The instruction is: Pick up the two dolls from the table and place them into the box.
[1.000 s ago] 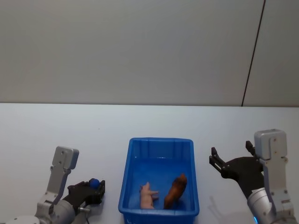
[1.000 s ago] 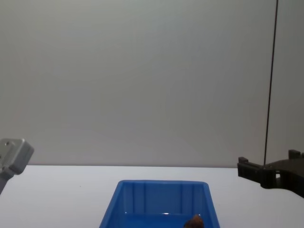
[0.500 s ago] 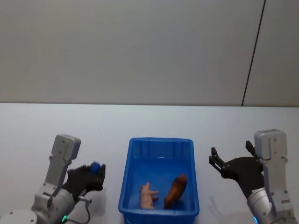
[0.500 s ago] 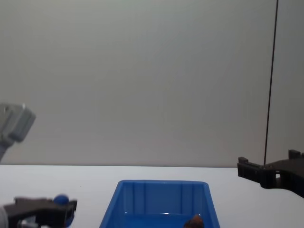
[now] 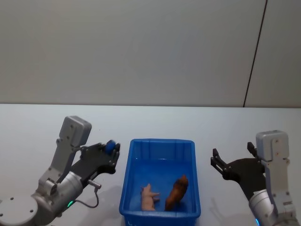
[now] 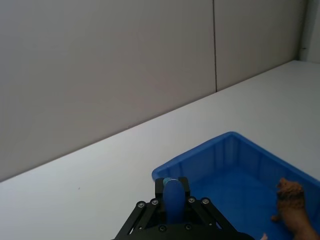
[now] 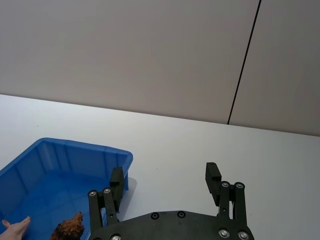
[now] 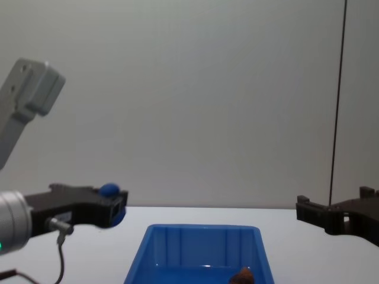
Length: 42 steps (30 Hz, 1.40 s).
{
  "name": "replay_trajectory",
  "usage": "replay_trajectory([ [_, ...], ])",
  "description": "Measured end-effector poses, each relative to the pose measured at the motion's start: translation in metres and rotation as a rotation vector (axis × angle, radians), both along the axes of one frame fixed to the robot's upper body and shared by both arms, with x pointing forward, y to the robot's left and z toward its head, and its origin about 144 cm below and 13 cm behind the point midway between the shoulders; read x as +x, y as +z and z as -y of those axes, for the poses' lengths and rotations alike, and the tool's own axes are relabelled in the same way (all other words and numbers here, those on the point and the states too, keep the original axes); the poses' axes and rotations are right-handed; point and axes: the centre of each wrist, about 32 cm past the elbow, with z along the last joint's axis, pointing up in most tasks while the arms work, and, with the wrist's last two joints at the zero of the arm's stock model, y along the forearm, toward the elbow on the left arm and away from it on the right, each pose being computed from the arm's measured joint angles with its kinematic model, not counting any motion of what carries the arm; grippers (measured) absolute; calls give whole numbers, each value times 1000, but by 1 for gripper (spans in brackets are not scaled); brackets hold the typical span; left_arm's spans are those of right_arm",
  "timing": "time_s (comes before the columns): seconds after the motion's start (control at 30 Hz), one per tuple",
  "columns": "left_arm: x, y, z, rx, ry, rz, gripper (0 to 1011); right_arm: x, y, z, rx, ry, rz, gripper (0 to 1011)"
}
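The blue box (image 5: 161,141) stands on the white table (image 5: 47,125) in front of me. Both dolls lie inside it near its front wall: the pale pink pig (image 5: 148,197) on the left and the reddish-brown one (image 5: 177,192) beside it on the right. My left gripper (image 5: 111,151) is closed on a small blue object, raised just left of the box's left rim. Its dark fingers (image 6: 173,199) are pressed against the object. My right gripper (image 5: 233,155) hovers open to the right of the box. In the right wrist view the brown doll (image 7: 68,228) shows past the open right gripper (image 7: 165,178).
A plain grey wall rises behind the table, with a dark vertical seam (image 5: 254,56) at the right. White tabletop lies bare on both sides of the box (image 8: 201,228) and beyond it.
My left arm has lifted from low at the table's near left and swung up and forward toward the box's left rim. The right arm and both dolls have stayed put.
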Motion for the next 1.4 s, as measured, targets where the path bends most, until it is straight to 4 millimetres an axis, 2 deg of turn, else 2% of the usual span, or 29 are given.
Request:
replay_trajectory([
  [0.27, 9, 12, 6, -15, -117, 68, 118, 0, 0, 0, 0, 0, 0, 1001],
  [0.6, 24, 18, 13, -42, -261, 111, 407, 0, 0, 0, 0, 0, 0, 1001],
  [0.73, 32, 19, 18, -61, -337, 126, 575, 0, 0, 0, 0, 0, 0, 1001],
  [0.8, 36, 19, 19, -67, -358, 128, 614, 0, 0, 0, 0, 0, 0, 1001],
  [1.1, 53, 19, 29, -104, -486, 147, 910, 0, 0, 0, 0, 0, 0, 1001],
  [1.13, 55, 19, 30, -107, -498, 149, 910, 0, 0, 0, 0, 0, 0, 1001],
  [1.23, 57, 19, 32, -112, -516, 153, 1000, 0, 0, 0, 0, 0, 0, 1001],
  [1.4, 62, 19, 35, -120, -547, 158, 1001, 0, 0, 0, 0, 0, 0, 1001],
])
